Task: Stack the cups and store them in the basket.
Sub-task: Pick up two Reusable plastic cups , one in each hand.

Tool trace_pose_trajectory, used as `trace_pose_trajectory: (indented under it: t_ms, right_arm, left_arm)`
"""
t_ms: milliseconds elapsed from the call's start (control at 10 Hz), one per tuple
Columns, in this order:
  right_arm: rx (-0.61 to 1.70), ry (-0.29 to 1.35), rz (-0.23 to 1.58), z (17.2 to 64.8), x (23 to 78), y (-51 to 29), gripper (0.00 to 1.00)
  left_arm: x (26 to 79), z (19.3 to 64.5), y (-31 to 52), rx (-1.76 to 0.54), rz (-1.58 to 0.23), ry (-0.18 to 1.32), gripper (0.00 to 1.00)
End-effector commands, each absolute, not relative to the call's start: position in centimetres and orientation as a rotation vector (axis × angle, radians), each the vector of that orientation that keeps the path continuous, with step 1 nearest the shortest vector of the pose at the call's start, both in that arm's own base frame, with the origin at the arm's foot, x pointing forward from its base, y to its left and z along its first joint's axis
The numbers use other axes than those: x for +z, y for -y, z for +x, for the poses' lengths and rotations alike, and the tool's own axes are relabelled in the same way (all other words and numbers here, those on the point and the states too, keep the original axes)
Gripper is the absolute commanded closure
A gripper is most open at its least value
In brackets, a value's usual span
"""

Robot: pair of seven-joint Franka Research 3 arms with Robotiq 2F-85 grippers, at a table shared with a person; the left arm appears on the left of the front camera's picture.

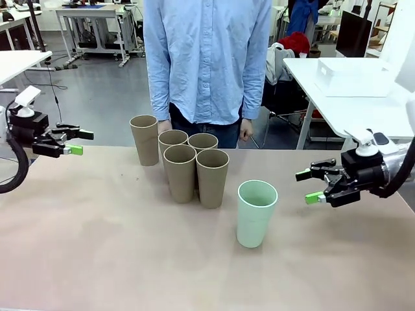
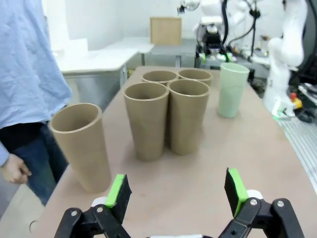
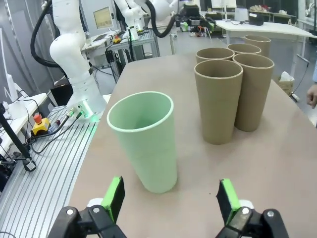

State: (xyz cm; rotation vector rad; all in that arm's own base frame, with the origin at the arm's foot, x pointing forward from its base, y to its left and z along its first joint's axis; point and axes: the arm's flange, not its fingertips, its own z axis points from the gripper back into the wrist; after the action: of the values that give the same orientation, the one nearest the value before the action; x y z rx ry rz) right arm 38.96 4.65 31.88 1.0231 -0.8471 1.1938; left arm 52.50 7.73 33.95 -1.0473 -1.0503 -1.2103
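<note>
Mint cup (image 3: pixel 143 141) stands ahead of right fingers (image 3: pixel 115 196).

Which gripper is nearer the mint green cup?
Right. The right gripper hovers beside the mint green cup; the left gripper is at the far left, past the brown cups.

Pale brown table with six cups standing on it.

The table (image 1: pixel 91 246) has a plain, matte top. Four brown cups (image 1: pixel 180 175) stand upright toward its far side in a tight two-by-two group, their sides touching or nearly so, with the back pair partly hidden behind the front pair. A fifth brown cup (image 1: pixel 144 140) stands upright just left of the group, near the far edge and apart from the others. A green cup (image 1: pixel 256 214), a little wider, stands upright alone, nearer the robot's side and to the right of the group, clear of it.
</note>
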Motion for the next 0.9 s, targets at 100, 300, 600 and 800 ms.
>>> trace_pose_trajectory:
  t_ms: [100,300,600,800]
  right_arm:
    - [1.198,0.965,1.079,37.4,27.7,-6.3,0.0]
    - [1.194,0.994,1.122,36.3,25.8,-7.6,0.0]
    - [1.163,1.048,1.19,35.7,23.8,-8.9,0.0]
    - [1.175,1.065,1.207,35.0,23.3,-9.6,0.0]
  left_arm:
    - [31.4,59.2,-7.2,-1.205,-1.159,1.089,0.0]
    - [29.1,61.2,-6.3,-1.201,-1.18,1.058,0.0]
    - [26.6,63.1,-5.3,-1.189,-1.183,1.099,0.0]
    - [25.4,64.2,-5.0,-1.169,-1.2,1.101,0.0]
